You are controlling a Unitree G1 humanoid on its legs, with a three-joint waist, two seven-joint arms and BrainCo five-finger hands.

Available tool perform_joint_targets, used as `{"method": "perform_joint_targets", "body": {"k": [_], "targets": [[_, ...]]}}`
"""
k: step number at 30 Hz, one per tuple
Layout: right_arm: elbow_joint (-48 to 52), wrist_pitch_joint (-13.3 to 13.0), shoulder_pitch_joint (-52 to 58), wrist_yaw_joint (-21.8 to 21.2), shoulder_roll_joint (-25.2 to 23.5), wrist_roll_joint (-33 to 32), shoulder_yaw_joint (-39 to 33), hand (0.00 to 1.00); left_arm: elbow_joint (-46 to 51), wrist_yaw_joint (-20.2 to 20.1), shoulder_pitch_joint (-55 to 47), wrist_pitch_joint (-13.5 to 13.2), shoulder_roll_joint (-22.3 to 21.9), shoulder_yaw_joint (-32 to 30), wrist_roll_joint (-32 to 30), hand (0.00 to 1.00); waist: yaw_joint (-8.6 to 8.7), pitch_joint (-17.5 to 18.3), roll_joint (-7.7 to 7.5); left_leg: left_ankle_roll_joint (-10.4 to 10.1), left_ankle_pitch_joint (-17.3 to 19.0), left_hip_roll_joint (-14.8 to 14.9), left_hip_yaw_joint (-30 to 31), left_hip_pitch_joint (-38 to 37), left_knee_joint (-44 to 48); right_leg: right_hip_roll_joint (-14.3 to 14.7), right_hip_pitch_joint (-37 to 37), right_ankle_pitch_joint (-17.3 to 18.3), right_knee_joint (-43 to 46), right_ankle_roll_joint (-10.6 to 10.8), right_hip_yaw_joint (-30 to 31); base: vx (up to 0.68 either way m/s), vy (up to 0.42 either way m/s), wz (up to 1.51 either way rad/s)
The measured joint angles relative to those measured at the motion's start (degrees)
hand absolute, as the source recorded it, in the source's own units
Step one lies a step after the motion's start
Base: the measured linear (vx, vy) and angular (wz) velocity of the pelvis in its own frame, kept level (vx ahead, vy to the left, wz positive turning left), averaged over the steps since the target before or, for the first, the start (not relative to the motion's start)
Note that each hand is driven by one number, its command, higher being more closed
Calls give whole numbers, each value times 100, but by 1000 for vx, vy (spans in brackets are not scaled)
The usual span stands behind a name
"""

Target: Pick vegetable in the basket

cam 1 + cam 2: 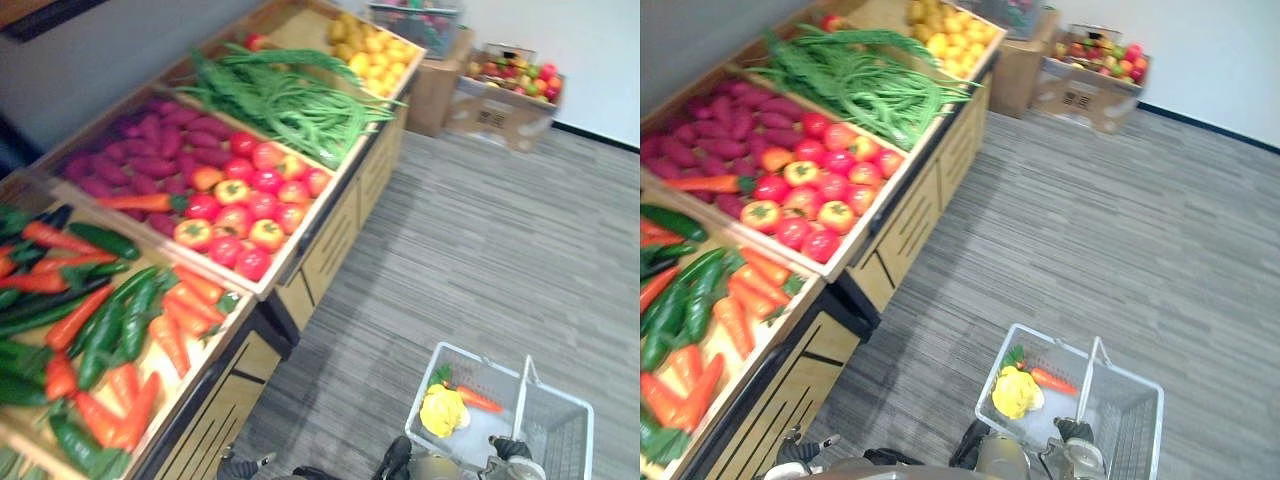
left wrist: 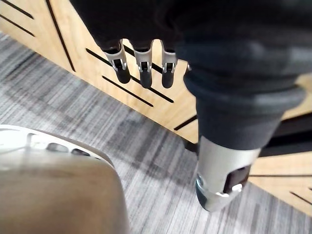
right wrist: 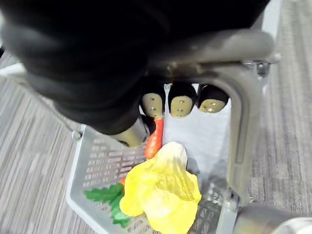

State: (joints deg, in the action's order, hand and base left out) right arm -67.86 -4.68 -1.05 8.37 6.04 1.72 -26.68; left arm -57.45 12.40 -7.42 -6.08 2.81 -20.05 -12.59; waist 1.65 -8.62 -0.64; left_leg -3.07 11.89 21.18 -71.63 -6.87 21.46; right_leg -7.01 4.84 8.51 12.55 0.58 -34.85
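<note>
right hand point(image 3: 181, 103) fingers curled round the grey bar handle point(image 3: 239, 126) of a pale grey plastic mesh basket point(image 1: 565, 425). directly below the fingers, inside the basket: yellow leafy vegetable point(image 3: 161, 187), with an orange carrot with green top point(image 3: 154, 139) partly under it. grey striped carpet point(image 1: 480, 250) under the basket. left hand point(image 2: 141, 68) hangs beside the slotted wooden stand front point(image 2: 73, 34), fingers relaxed, holding nothing. stand bins, well apart from the basket on the robot's left: orange carrots mixed with long green vegetables point(image 1: 180, 310), red and yellow tomatoes point(image 1: 250, 200), purple sweet potatoes point(image 1: 140, 150), green beans point(image 1: 290, 100).
</note>
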Motion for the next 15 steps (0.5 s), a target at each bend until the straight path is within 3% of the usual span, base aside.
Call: {"method": "perform_joint_targets", "body": {"k": [4, 5, 6, 7, 8, 10, 12, 13, 15], "targets": [[69, -76, 126, 55, 15, -49, 11, 100, -40, -1, 153, -4, -74, 66, -4, 0, 146, 24, 42, -62, -204, 318, 71, -174, 484, 279, -16, -32, -136, -91, 471, -74, -86, -58], [69, -82, 124, 52, 24, -45, 28, 100, -41, -1, 151, -5, -84, 65, -4, 0, 144, 19, 37, -52, -262, 381, 226, -175, 619, 327, -21, -52, -174, -125, 604, -72, -82, -96], [68, -97, 109, 53, 28, -42, 100, 100, -22, 2, 163, -16, -98, 54, 3, 0, 105, -20, 14, 48, -415, 483, 879, -67, 1015, 387, -69, -90, -246, -214, 911, -50, -86, -116], [72, -99, 68, 59, 39, -42, 240, 100, 15, 21, 156, -60, -93, 76, 0, 0, 75, -105, -67, -3, -338, 373, 1920, 189, 1203, 395, -124, -117, -286, -250, 1238, -40, -60, -124], [85, -100, 50, 60, 78, -42, 248, 100, 46, 41, 151, -81, -94, 135, 0, 0, 54, -117, -49, -80, -191, 146, 2540, 288, 1100, 384, -120, -137, -285, -258, 1416, -24, 12, -146], [155, -119, 44, 64, 125, 2, 368, 100, 104, 93, 111, -126, -91, 352, -1, 0, -76, -158, 18, -186, 177, -856, 4658, 575, 489, 400, -97, -287, -406, -204, 2184, -39, 104, -171], [165, -147, 41, 54, 124, 12, 470, 100, 104, 109, 92, -133, -87, 417, -4, 0, -74, -161, 23, -264, 231, -1226, 5322, 683, 158, 423, -89, -374, -534, -140, 2466, -61, 159, -139], [179, -170, 28, 36, 144, 23, 510, 100, 111, 110, 87, -143, -59, 457, -5, 0, -83, -200, 98, -275, 236, -1581, 6165, 853, -502, 553, -19, -535, -791, -7, 2971, -63, 164, -158], [204, -174, 4, 27, 200, 44, 556, 100, 135, 106, 102, -141, -60, 510, -6, 0, -100, -249, 196, -200, 104, -1624, 6597, 1034, -985, 676, 70, -660, -919, 97, 3224, -28, 173, -139]]}}
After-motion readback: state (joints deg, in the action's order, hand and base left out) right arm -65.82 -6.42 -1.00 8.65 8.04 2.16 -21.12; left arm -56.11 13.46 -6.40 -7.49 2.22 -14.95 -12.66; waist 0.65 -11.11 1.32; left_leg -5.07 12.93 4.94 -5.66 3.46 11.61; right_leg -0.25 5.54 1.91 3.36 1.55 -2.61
